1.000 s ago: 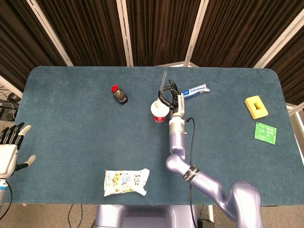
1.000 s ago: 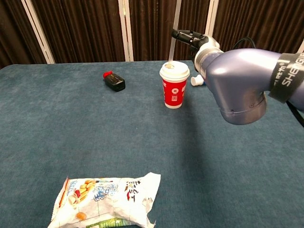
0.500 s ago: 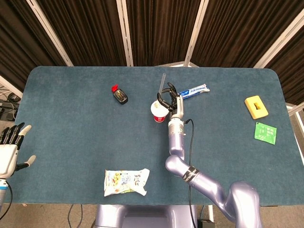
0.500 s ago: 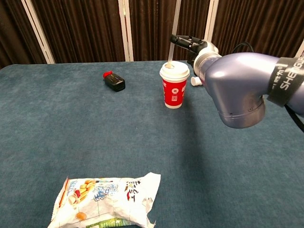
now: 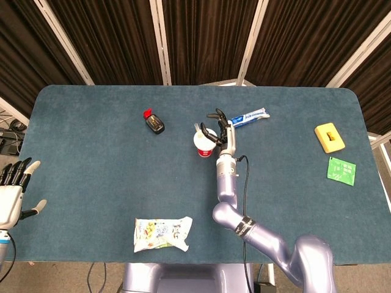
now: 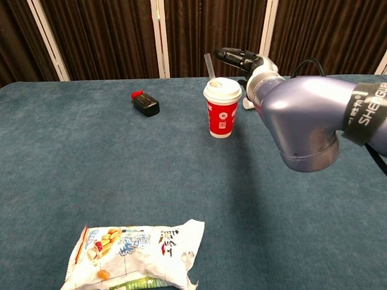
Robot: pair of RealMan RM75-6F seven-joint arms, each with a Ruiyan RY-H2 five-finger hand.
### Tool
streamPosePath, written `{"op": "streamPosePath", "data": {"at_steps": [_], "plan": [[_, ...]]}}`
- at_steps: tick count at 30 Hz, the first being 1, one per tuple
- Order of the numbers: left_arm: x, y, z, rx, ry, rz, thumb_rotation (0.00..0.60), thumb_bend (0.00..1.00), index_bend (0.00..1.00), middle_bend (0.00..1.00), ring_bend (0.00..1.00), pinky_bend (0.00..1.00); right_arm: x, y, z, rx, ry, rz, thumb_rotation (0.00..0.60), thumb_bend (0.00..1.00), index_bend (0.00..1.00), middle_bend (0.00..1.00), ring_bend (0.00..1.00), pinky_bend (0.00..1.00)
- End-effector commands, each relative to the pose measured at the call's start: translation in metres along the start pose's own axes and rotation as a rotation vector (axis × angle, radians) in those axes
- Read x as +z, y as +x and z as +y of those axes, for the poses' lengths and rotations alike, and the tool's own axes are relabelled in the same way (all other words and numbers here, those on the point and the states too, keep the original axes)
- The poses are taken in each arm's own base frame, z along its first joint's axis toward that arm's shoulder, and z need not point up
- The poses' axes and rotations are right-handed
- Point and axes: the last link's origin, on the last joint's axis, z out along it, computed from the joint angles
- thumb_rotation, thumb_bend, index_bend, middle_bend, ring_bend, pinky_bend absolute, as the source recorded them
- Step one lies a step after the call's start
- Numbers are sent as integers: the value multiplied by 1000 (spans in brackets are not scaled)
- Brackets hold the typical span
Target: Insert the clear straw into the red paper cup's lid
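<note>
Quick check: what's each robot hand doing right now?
Left robot hand: open, holding nothing.
Right robot hand: by the clear straw at the cup lid; grip cannot be told.

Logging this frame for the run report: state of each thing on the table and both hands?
straw: through the lid, short end sticking up, tilted
cup: upright, lidded
lid: on the cup
right hand: just behind the cup top, fingers apart, contact with straw unclear
left hand: off the table edge, fingers apart, holding nothing
small bottle: lying on its side, red cap on
snack bag: lying flat, sealed
</note>
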Motion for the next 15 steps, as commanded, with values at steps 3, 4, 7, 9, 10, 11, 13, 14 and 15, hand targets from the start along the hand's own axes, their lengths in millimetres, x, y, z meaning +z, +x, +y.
{"op": "streamPosePath", "data": {"at_steps": [3, 4, 7, 9, 10, 11, 13, 14, 15], "plan": [[0, 0, 0, -1, 0, 1, 600, 243, 106, 0, 0, 0, -2, 1, -1, 0, 5, -3, 600, 262, 361, 72, 0, 0], [0, 0, 0, -1, 0, 1, 600, 244, 106, 0, 0, 0, -2, 1, -1, -1, 8, -5, 600, 263, 360, 71, 0, 0], [0, 0, 0, -1, 0, 1, 600, 245, 106, 0, 0, 0, -4, 2, -6, -1, 27, -12, 600, 262, 359, 67, 0, 0], [0, 0, 0, -2, 1, 1, 600, 245, 105, 0, 0, 0, -5, 4, -11, -6, 51, -17, 600, 261, 358, 65, 0, 0], [0, 0, 0, -3, 1, 1, 600, 245, 105, 0, 0, 0, -6, 5, -15, -13, 69, -19, 600, 260, 357, 64, 0, 0], [0, 0, 0, -4, 1, -1, 600, 244, 106, 0, 0, 0, -7, 7, -22, -16, 94, -22, 600, 258, 357, 64, 0, 0], [-1, 0, 0, -6, 1, -3, 600, 245, 106, 0, 0, 0, -8, 11, -34, -10, 131, -23, 600, 255, 356, 63, 0, 0], [-1, 0, 0, -7, 0, -5, 600, 244, 106, 0, 0, 0, -9, 14, -40, -11, 147, -23, 600, 252, 356, 63, 0, 0], [-1, 0, 0, -8, 0, -7, 600, 245, 106, 0, 0, 0, -10, 18, -46, -11, 161, -23, 600, 247, 355, 63, 0, 0]]}}
